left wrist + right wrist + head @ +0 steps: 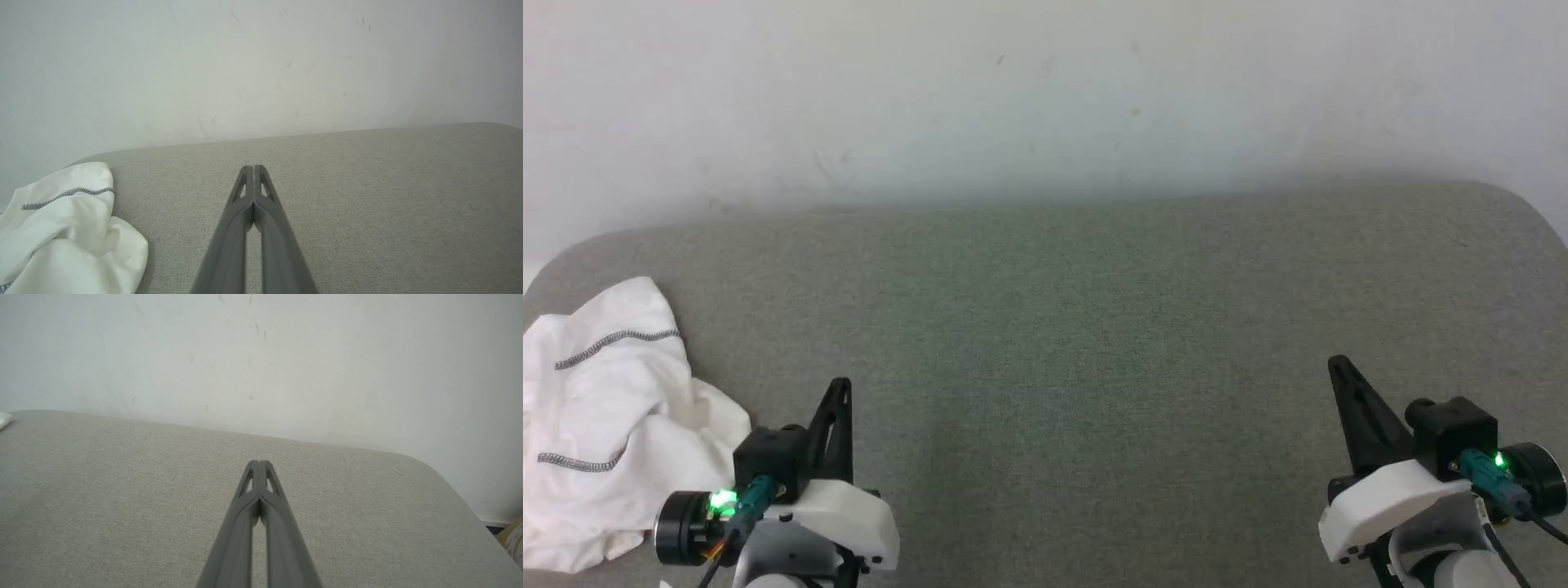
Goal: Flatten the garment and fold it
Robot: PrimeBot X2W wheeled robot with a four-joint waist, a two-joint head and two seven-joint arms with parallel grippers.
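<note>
The garment [605,425] lies crumpled in a heap at the left end of the grey fabric surface [1078,343], white with grey stitched hems. It also fills the lower left corner of the left wrist view [61,232]. My left gripper [841,384] hovers just right of the heap, shut with nothing in it; its fingertips meet [253,167] over bare surface. Far to the right, my right gripper [1335,362] is shut and empty as well, fingertips together [258,462] above the cushion. A sliver of the garment [3,419] shows at the left edge of the right wrist view.
A pale wall [1045,98] rises directly behind the grey surface. The surface has rounded corners at back left and back right [425,465]. Beyond the right corner, a bit of floor and a tan object [512,539] show.
</note>
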